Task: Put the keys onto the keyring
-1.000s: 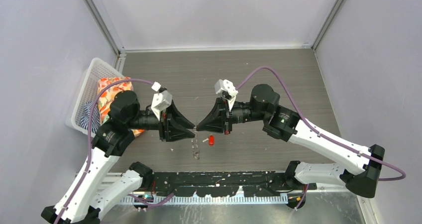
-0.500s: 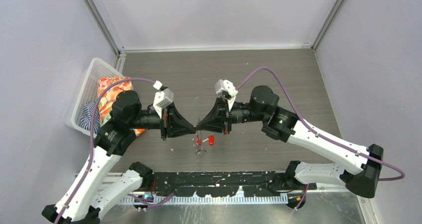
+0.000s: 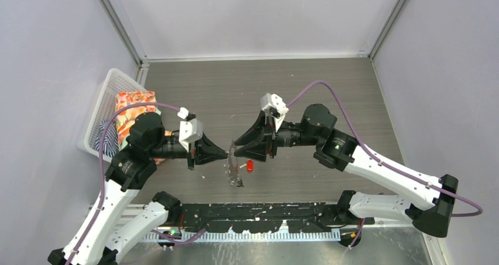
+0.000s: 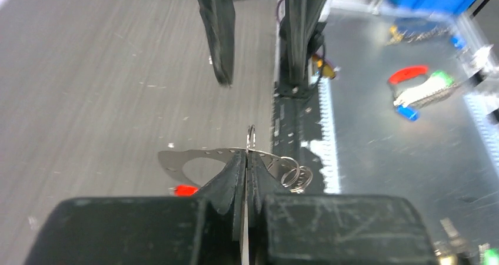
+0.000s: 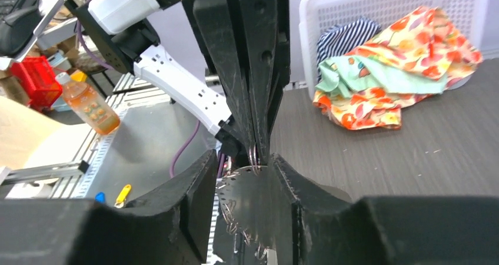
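Observation:
The keyring (image 3: 233, 172) is a thin silver plate with holes round its rim and small wire rings hanging from it. It hangs above the table between the two arms. My left gripper (image 3: 226, 154) is shut on its top edge (image 4: 246, 156), with the plate (image 4: 194, 159) spreading to either side of the jaws. My right gripper (image 3: 235, 144) is open, its fingers (image 5: 197, 200) standing just off the plate (image 5: 265, 200) on its right side. The red-headed key (image 3: 249, 166) lies on the table just right of the keyring, and it also shows as a red head (image 4: 185, 189) in the left wrist view.
A white basket (image 3: 101, 103) holding bright cloths stands at the table's left edge. A black rail (image 3: 265, 215) runs along the near edge under the keyring. Walls close the table in at the back and on both sides.
My left gripper has shut on the keyring and my right gripper has opened off it. Both arms have shifted slightly, and the keyring has swung a little.

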You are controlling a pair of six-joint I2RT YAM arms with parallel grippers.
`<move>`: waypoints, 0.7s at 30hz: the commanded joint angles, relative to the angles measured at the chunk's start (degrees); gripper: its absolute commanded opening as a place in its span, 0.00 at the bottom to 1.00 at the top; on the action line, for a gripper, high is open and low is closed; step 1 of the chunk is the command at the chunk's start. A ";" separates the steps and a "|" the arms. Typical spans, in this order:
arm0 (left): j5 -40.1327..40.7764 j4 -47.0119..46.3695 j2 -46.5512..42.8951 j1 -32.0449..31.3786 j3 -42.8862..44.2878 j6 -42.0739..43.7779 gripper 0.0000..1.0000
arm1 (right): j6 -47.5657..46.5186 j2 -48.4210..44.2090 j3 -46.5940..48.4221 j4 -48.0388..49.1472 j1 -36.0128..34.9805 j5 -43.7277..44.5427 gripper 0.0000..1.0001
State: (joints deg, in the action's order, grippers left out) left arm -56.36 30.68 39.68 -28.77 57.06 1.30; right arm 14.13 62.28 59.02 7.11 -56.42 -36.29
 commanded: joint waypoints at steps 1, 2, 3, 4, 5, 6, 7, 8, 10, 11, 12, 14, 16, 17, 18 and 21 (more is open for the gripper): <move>1.50 8.61 -1.89 0.04 3.21 24.82 0.01 | -1.53 -4.75 0.46 0.84 -0.06 5.96 0.47; 1.85 10.16 -2.50 0.03 3.28 30.24 0.01 | -1.68 -5.59 0.29 0.32 -0.07 7.45 0.50; 2.49 11.02 -3.15 0.03 3.12 34.36 0.01 | -1.73 -6.12 0.03 -0.08 -0.04 8.84 0.52; 3.16 11.59 -3.86 0.03 2.92 38.54 0.00 | -1.64 -6.58 -0.07 -0.84 -0.04 10.68 0.55; 3.70 12.39 -4.43 0.03 2.85 42.85 0.00 | -1.35 -7.01 -0.24 -1.87 -0.04 12.82 0.58; 4.14 13.13 -5.12 0.03 2.54 46.44 0.00 | -1.04 -7.34 -0.64 -2.93 -0.06 15.13 0.62; 4.61 13.27 -5.71 0.03 2.27 48.92 0.00 | -0.85 -7.76 -1.11 -4.09 -0.02 17.32 0.66; 4.89 13.45 -6.26 0.03 2.01 50.82 0.00 | -0.36 -8.17 -1.59 -5.18 -0.02 19.62 0.70; 4.88 14.00 -7.33 0.03 1.41 53.78 0.00 | 0.27 -8.49 -2.22 -8.97 -0.05 23.78 0.85; 4.81 14.02 -7.92 0.03 1.12 54.31 0.00 | 0.88 -8.46 -2.32 -10.92 -0.08 25.99 0.97; 4.77 14.00 -8.44 0.03 0.91 54.67 0.00 | 1.77 -8.25 -2.16 -13.39 -0.02 28.36 0.99; 4.64 15.13 -9.32 0.06 0.57 55.87 0.00 | 3.12 -6.66 -0.85 -20.72 -0.09 33.18 1.00; 4.64 16.06 -10.23 0.03 0.26 57.59 0.00 | 5.62 -4.85 0.59 -26.17 -0.08 39.08 1.00; 4.79 16.05 -10.46 0.06 0.30 57.53 0.00 | 8.85 -4.42 0.72 -27.90 -0.02 43.20 1.00; 4.85 16.18 -10.45 0.04 0.50 57.18 0.00 | 14.12 -4.32 1.09 -29.18 -0.08 47.58 1.00; 4.20 17.72 -9.67 0.03 1.97 56.68 0.00 | 14.71 -4.45 0.55 -30.45 -0.09 47.74 1.00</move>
State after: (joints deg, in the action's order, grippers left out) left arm -51.42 47.53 29.67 -28.77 57.32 55.70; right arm 22.74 58.76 57.63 -18.28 -56.42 2.44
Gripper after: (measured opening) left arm 0.011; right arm 0.996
